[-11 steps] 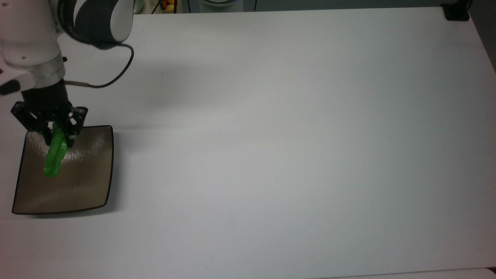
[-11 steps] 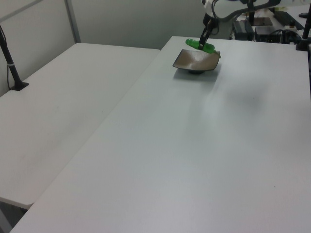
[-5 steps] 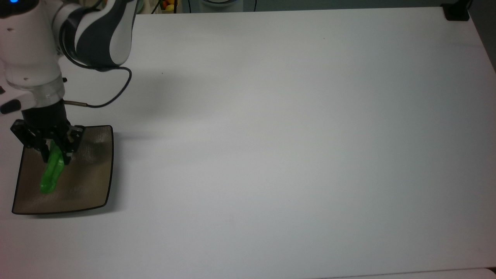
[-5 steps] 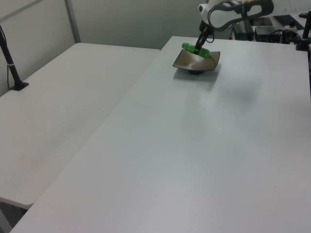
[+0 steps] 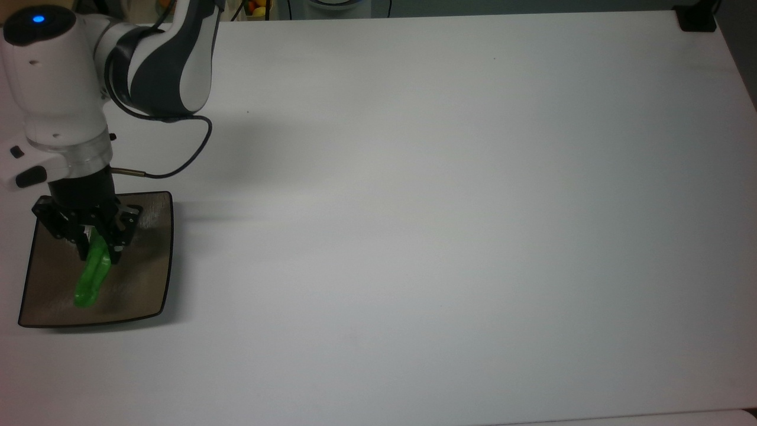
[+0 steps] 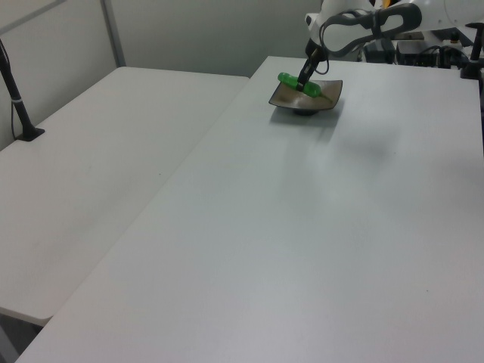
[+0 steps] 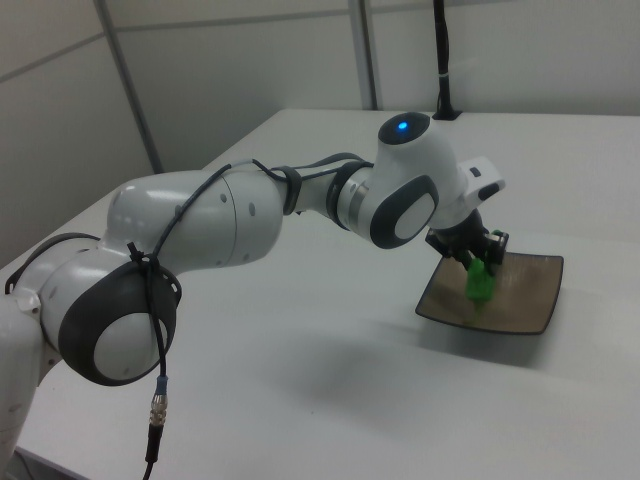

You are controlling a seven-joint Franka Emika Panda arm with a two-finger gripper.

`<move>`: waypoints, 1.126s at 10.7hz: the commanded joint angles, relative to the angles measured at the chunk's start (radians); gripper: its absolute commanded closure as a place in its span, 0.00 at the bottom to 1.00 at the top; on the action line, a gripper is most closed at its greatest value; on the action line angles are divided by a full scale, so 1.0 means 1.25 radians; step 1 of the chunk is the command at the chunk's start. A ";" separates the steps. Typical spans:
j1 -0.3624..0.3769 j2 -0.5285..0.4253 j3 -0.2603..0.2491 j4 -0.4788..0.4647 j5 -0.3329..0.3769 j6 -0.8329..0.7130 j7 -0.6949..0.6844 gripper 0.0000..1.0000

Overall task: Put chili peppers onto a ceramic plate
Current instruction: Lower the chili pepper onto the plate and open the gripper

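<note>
Clamped around the middle of the chili peppers (image 5: 92, 277), the gripper (image 5: 99, 251) hangs over the ceramic plate (image 5: 142, 290) at the top view's near left corner of the table (image 5: 449, 195). What it holds is a single bright green pepper. Its blunt tip points toward the top view's near edge and is tilted up over the plate's brown surface. From the right view the pepper (image 7: 479, 281) slopes down from the fingers toward the dish (image 7: 530, 300), but whether the lower end is touching the glaze or just above it cannot be told.

Farther back, the black fingers rise into the white wrist and the grey-and-white arm (image 5: 154, 59), with a thin black cable (image 5: 189, 154) looping beside it. In the left view the plate (image 6: 327, 93) sits at the far end of the table with the green pepper (image 6: 296, 83) across it under the gripper (image 6: 305, 79).

By my judgement this is the placing step, and it is nearly done: the pepper is inside the plate's rim and only needs letting go. The next move calls for a short descent until the pepper rests, then parting the fingers and lifting straight up so the pepper is not dragged off. Beyond the arm, the top view's far right corner holds a small black mount (image 5: 696, 19).
</note>
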 commanded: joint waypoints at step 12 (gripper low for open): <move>-0.012 0.025 0.011 0.012 0.018 0.018 0.052 0.00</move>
